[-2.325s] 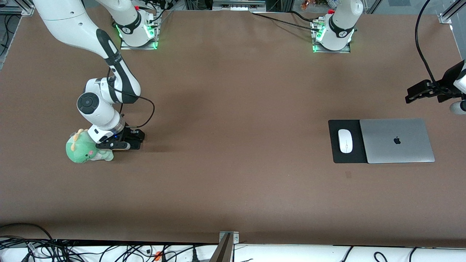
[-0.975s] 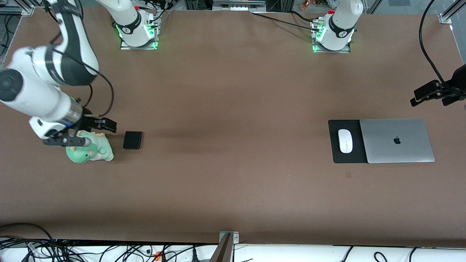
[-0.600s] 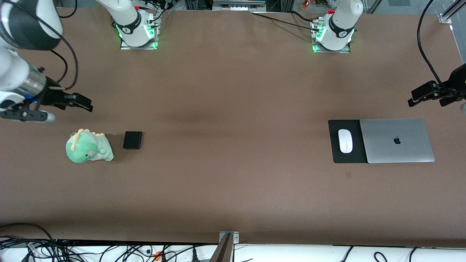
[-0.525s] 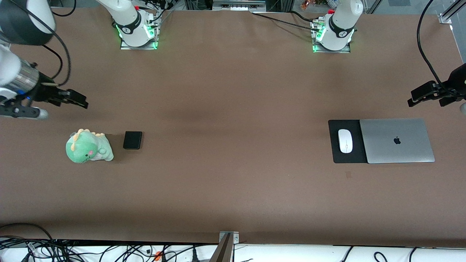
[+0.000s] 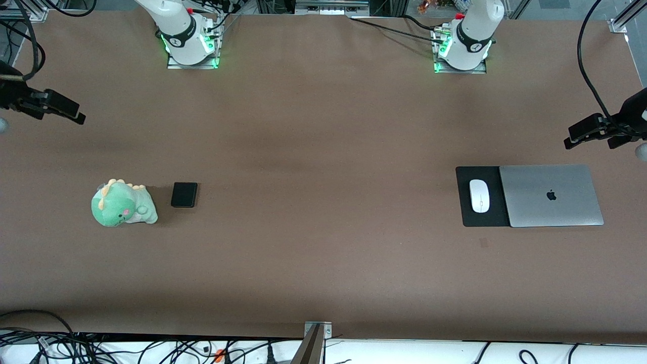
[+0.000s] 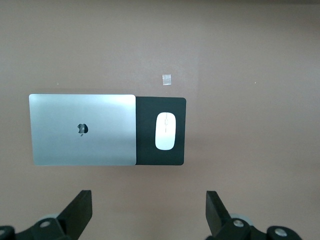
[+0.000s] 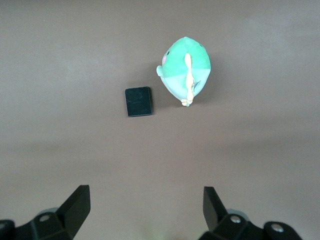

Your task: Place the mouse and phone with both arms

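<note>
Front view: phone beside plush dinosaur | mouse on pad | end effectors' fingers apart

The only readable sign is a black apple logo at the middle of the closed silver laptop's lid

The right gripper, earlier down at the phone beside the dinosaur toy, now hangs open high over the table's edge at the right arm's end, leaving the phone uncovered on the table; the left gripper shifts only slightly
</note>
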### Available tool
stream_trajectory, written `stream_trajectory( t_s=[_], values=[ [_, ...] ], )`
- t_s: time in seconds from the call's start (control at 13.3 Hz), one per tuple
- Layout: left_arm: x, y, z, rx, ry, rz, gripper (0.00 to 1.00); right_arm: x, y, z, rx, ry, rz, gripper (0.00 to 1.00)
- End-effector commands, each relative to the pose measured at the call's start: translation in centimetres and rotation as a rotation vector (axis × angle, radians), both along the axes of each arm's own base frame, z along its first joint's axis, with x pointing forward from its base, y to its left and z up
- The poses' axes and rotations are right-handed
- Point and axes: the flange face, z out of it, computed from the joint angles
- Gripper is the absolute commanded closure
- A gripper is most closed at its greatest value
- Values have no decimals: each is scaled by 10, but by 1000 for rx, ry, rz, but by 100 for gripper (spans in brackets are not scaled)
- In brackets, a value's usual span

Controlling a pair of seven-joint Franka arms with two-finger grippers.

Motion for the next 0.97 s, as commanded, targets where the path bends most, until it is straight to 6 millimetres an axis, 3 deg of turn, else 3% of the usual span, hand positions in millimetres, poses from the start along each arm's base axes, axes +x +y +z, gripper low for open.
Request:
stream_trajectory(
  t_s=[0.0, 0.22, 0.9],
  values=[
    [1, -1, 5, -8, -2, -22, 0, -14, -4, 20, -33, -18, 13, 0],
    [1, -1, 5, -8, -2, -22, 0, -25, -5, 39, -57, -63, 12, 0],
    [1, -1, 6, -8, -3, -22, 0, -20, -10, 51, -56, -90, 21, 0]
  ],
)
